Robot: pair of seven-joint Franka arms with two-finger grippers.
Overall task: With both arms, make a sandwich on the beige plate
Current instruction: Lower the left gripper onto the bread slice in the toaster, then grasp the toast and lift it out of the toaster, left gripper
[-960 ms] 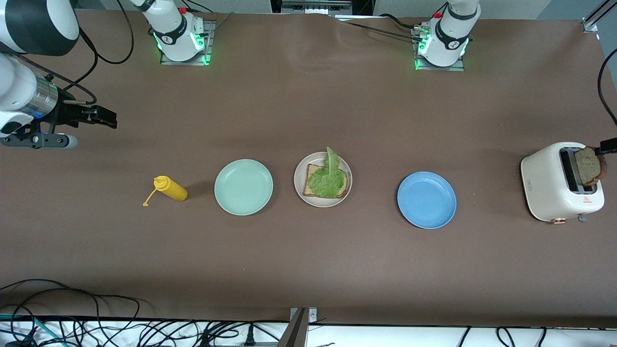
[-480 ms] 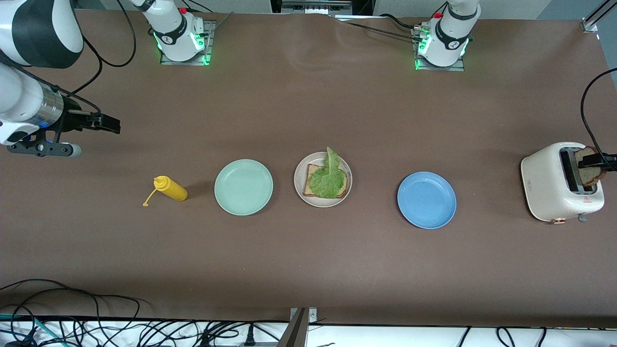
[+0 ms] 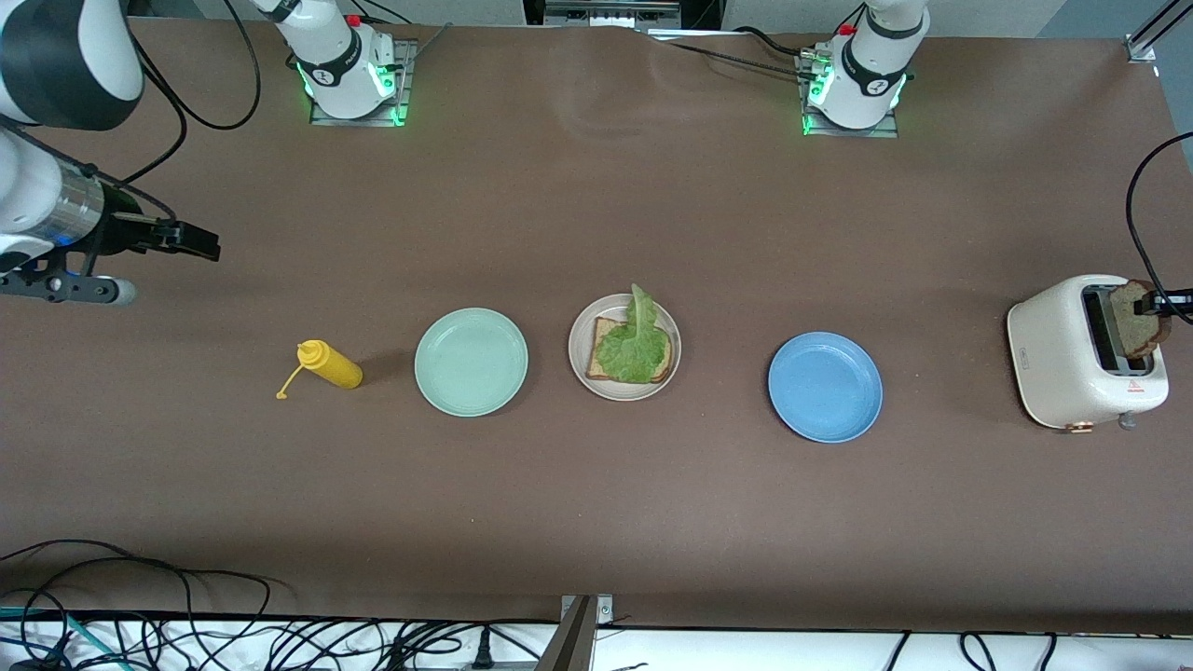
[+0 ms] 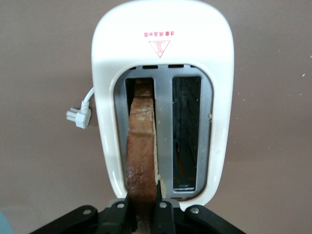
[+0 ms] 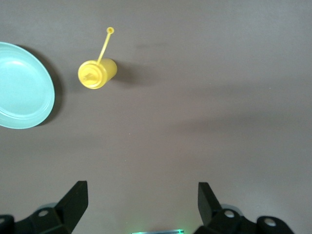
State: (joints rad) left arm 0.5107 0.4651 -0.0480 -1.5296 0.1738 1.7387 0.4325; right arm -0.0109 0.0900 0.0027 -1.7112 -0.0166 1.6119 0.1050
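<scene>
The beige plate (image 3: 576, 347) lies mid-table with one slice of brown bread (image 3: 605, 329) on it and a green lettuce leaf (image 3: 636, 347) on that slice. At the left arm's end of the table a second bread slice (image 3: 1131, 319) (image 4: 141, 136) stands upright in one slot of the white toaster (image 3: 1058, 354) (image 4: 161, 29). My left gripper (image 3: 1158, 301) (image 4: 144, 208) is shut on that slice's top edge, a finger pressed against each face. My right gripper (image 3: 200, 241) (image 5: 142, 195) hangs open and empty over bare table at the right arm's end.
A yellow squeeze bottle (image 3: 331, 365) (image 5: 96, 74) stands beside the mint green plate (image 3: 471, 362) (image 5: 19, 87), toward the right arm's end. A blue plate (image 3: 825, 387) lies between the beige plate and the toaster. Cables run along the table edge nearest the front camera.
The left gripper has come down over the toaster and closed its fingers on the bread slice. The right arm has shifted slightly and stays open.
</scene>
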